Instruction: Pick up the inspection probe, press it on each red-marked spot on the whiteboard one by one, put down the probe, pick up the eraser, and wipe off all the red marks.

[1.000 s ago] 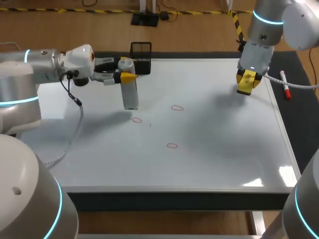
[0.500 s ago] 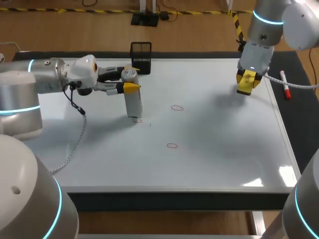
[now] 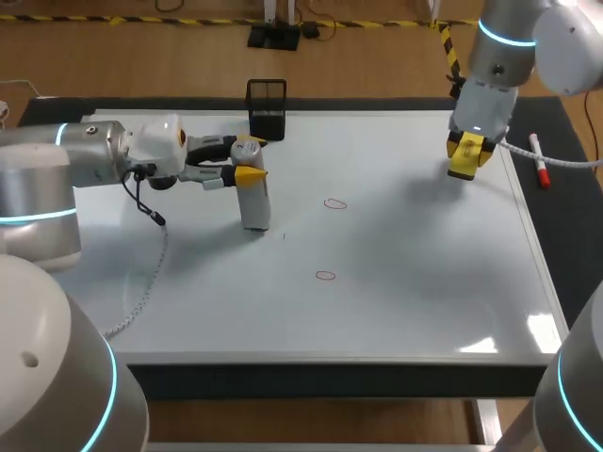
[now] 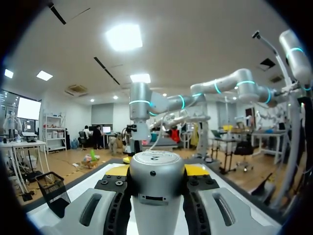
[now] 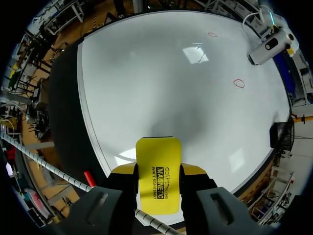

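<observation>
1. Inspection probe (image 3: 254, 202): clamped near its top between the fingers of the left end effector (image 3: 248, 160). Its long axis is upright and its foot is on the whiteboard (image 3: 424, 282). Any mark beneath the foot is hidden.
2. Two red marks are visible, both to the probe's right: one (image 3: 334, 203) near and slightly farther back, one (image 3: 325, 276) toward the front edge. The left arm is nearer both, with bare board between.
3. Right end effector (image 3: 466, 155) grips the eraser (image 5: 157, 174) and hovers by the far right edge, well apart.

The right hand (image 5: 158, 170) grips the yellow eraser (image 5: 157, 159) above the whiteboard (image 5: 161, 73).
</observation>
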Motion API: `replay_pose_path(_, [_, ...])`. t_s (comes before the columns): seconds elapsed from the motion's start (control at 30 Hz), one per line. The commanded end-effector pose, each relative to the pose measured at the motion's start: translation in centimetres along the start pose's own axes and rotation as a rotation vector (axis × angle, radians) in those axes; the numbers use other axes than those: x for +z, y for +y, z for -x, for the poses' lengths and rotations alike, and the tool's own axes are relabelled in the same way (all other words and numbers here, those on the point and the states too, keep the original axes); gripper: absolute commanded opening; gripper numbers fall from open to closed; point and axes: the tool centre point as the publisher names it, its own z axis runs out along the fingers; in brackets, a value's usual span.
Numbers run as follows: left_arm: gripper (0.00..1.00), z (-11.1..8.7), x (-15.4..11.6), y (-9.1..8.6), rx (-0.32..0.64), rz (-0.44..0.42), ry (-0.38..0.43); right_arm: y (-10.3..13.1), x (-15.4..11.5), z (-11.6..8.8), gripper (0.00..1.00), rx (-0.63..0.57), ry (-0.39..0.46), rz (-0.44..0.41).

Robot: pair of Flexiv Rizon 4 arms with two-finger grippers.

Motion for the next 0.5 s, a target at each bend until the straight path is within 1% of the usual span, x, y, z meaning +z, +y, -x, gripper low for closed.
replay_pose_path(0.03, [0.0, 0.03, -0.07, 0.15, 0.001, 0.001, -0.001, -0.03, -0.09, -0.07, 0.0, -0.002, 0.002, -0.002])
replay_pose_path(0.5, [0.0, 0.03, -0.1, 0.71, 0.003, -0.007, 0.0, -0.03, -0.09, -0.07, 0.0, -0.002, 0.002, -0.002])
